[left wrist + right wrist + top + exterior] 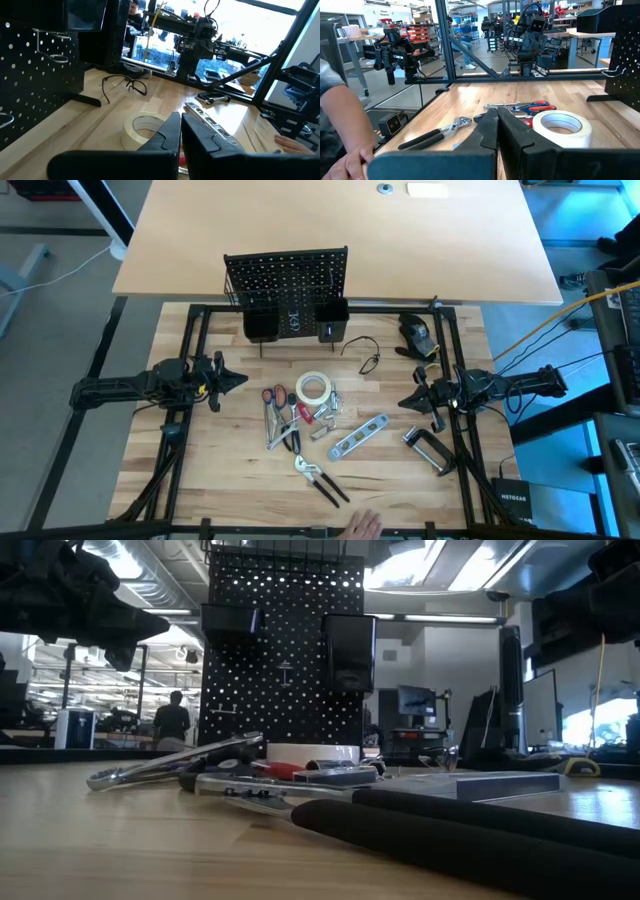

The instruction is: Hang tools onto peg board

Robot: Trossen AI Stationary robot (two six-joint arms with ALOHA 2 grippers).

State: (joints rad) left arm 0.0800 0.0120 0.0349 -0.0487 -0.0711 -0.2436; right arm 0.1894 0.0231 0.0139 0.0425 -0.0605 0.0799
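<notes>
Flanking the tools (310, 418), left tool (238, 378) and right tool (405, 401) hovering, both closed, empty

2 dark jointed arms, each ending in a black 2-fingered pincer (241, 377).

The upright black perforated peg board (288, 275) was stood at the far edge of the pale wooden bench (200, 450), with two black square cups (262, 325) fixed to its front. The tools were laid flat before it: a white tape roll (313, 388), red-handled scissors (275, 396) beside it, black-handled pliers (322, 482) nearer the front, a silver spirit level (360, 436), and a black C-clamp (428, 450) well to the right.
</notes>
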